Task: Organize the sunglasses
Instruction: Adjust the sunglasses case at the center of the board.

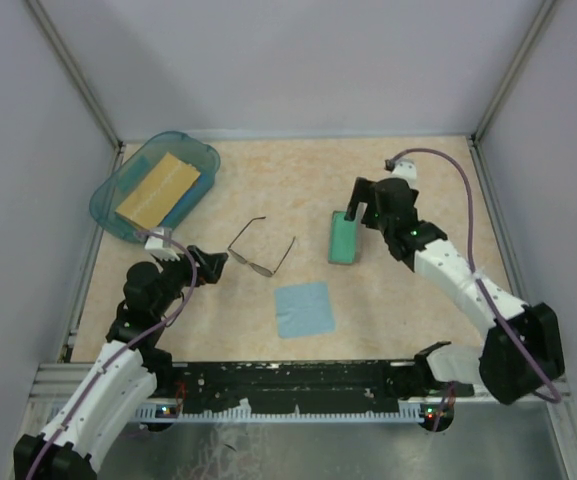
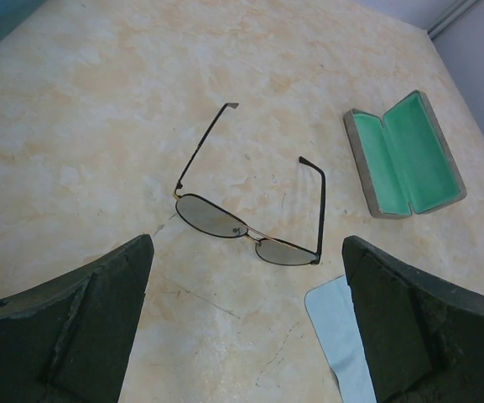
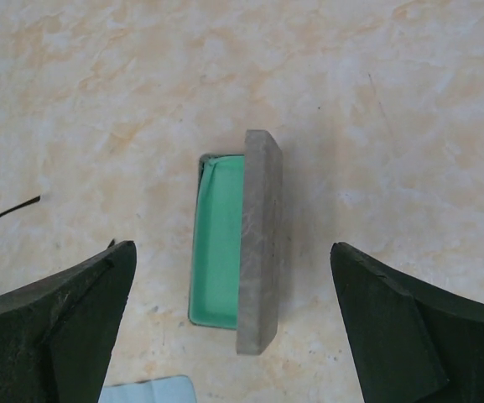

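Observation:
The sunglasses (image 1: 261, 250), thin dark wire frames with arms unfolded, lie lenses down on the table's middle left. In the left wrist view the sunglasses (image 2: 246, 231) rest just ahead of my open left gripper (image 2: 247, 281), which touches nothing. That left gripper (image 1: 213, 262) sits right beside the frame's left end. The grey case (image 1: 344, 240) with green lining stands open to the right. My right gripper (image 3: 231, 249) hovers open above the case (image 3: 258, 243), holding nothing. One temple tip of the sunglasses (image 3: 7, 214) shows at the left edge of the right wrist view.
A light blue cloth (image 1: 303, 308) lies flat in front of the glasses, also seen as cloth (image 2: 338, 327) and cloth (image 3: 145, 390). A blue bin (image 1: 200, 158) holding a tan block (image 1: 158, 190) stands at the back left. Walls enclose the table.

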